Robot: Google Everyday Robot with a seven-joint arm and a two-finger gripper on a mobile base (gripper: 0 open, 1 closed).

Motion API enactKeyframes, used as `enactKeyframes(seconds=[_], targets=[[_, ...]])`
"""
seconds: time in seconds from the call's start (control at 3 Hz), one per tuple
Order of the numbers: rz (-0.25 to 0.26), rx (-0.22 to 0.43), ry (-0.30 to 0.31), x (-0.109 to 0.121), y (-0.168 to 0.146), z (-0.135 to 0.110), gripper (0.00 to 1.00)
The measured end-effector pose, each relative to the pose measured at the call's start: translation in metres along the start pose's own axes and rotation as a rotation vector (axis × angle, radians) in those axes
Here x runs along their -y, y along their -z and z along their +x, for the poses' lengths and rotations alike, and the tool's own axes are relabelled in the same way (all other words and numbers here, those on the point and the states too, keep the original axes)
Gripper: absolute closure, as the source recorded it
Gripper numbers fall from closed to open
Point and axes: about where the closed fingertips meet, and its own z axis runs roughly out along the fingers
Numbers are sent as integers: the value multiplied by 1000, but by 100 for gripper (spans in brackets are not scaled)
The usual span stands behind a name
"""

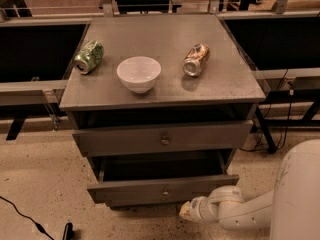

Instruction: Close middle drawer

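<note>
Lower centre: gripper sat just below front of open middle drawer, grip state not discernible; push from so low could slip under front, leaving drawer open.

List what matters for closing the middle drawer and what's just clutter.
Job:
middle drawer, pulled out
end effector, low near that drawer front's right end

Lying about:
green can, white bowl, brown can, all on the cabinet top
</note>
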Motion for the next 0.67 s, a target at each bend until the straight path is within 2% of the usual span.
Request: enactKeyframes(seconds=[0.67], targets=[[-120,-34,73,-15,-1,6,100]])
